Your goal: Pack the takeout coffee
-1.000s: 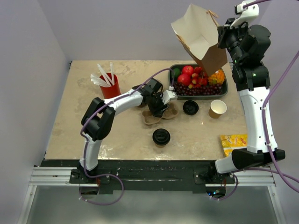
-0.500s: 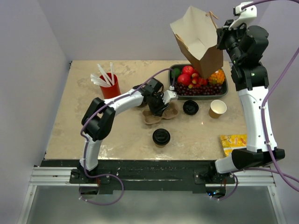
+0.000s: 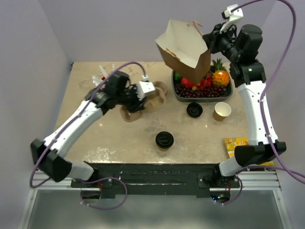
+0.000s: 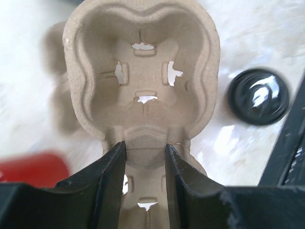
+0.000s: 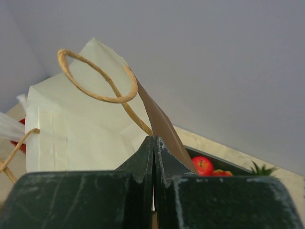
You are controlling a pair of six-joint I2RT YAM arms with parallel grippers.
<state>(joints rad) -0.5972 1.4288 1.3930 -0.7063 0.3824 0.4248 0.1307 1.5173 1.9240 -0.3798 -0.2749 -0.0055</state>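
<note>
The left gripper clenches the middle ridge of the cup carrier above the table; the right gripper pinches the rim of the paper bag aloft. The takeout coffee stands by the near edge (unloaded), so the carrier likely goes to it next. The left wrist view shows that grip, and a blurred disc, perhaps the coffee.
</note>
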